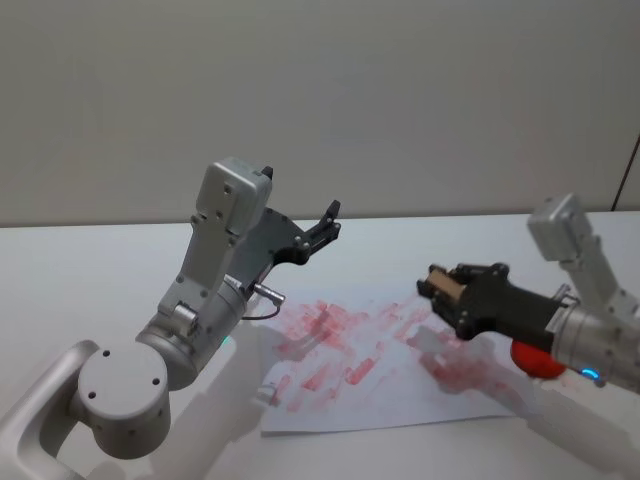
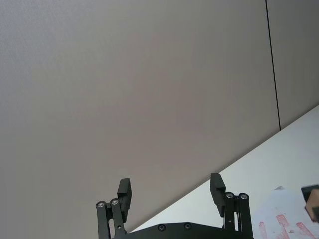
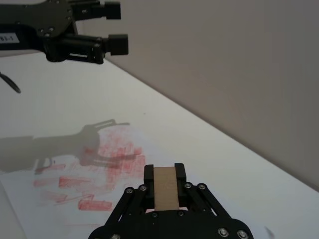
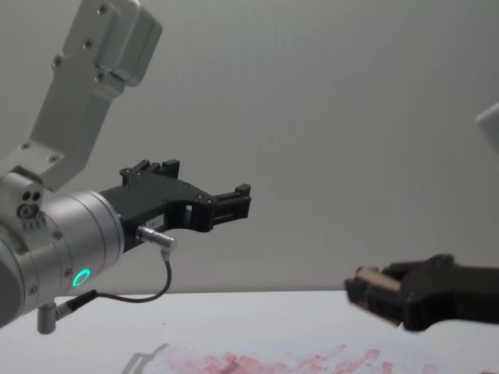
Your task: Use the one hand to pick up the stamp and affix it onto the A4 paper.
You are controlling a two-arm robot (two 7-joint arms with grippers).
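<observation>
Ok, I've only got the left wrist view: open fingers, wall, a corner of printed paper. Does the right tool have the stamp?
Observer: Yes, the right tool is shut on the stamp, a wooden block clamped in it.
Operator: Is it down on the sheet?
Observer: No. It hangs clear above the A4 paper, over the sheet's right part.
Operator: And how high is my left tool?
Observer: The left tool is well above the table, higher than the right one, open and empty.
</observation>
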